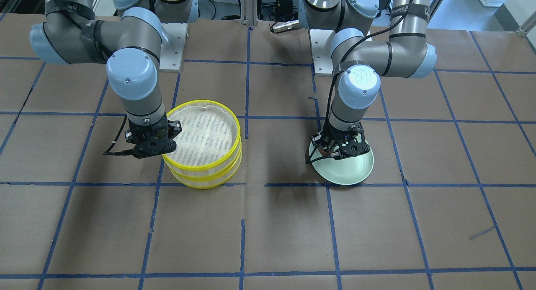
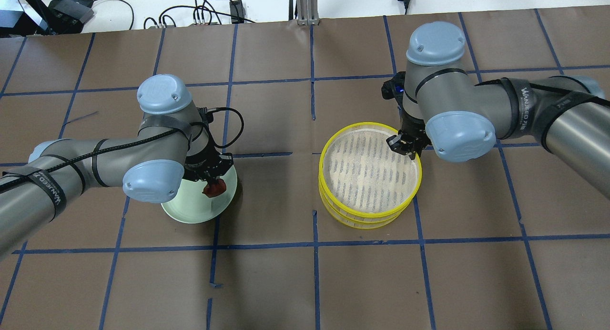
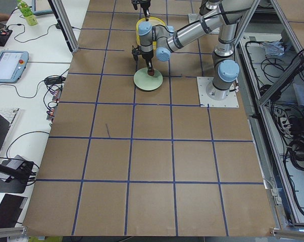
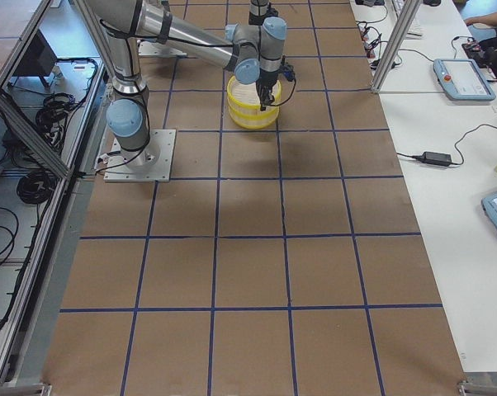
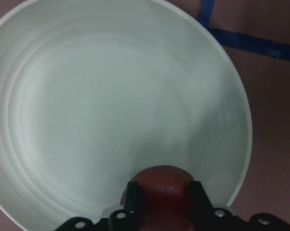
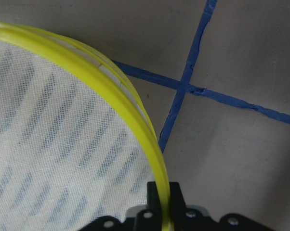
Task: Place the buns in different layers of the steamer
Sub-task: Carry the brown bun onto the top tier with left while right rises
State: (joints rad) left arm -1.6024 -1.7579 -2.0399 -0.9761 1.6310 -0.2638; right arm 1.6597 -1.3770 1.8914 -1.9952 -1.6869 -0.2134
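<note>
Buns are only half accounted for: we find the reddish-brown bun (image 2: 214, 189), while the white bun shows in no view, so we cannot say where it lies. From the robot's edge of the worktop both arms reach out over the brown paper (image 2: 305, 282) to about midway toward the operators' edge. There, on the side toward the left end, the left gripper (image 5: 163, 197) is closed on the reddish-brown bun, one finger on each flank, directly over the pale green plate (image 1: 356, 172); whether the bun touches the plate we cannot tell. We take that side-on pinch as a way to carry a soft, glossy bun level. Level with it, toward the right end, stand the steamer layers, the top tray (image 2: 367, 172) stacked squarely on the lower tray (image 1: 205, 180). The right gripper (image 6: 164, 195) is clamped on the top tray's yellow rim, one finger inside and one outside. We judge this grip is meant to lift that tray away, since the stack covers the lower layer and each bun needs its own. Beyond both, the blue tape grid (image 2: 314, 244) runs toward the operators' edge.
</note>
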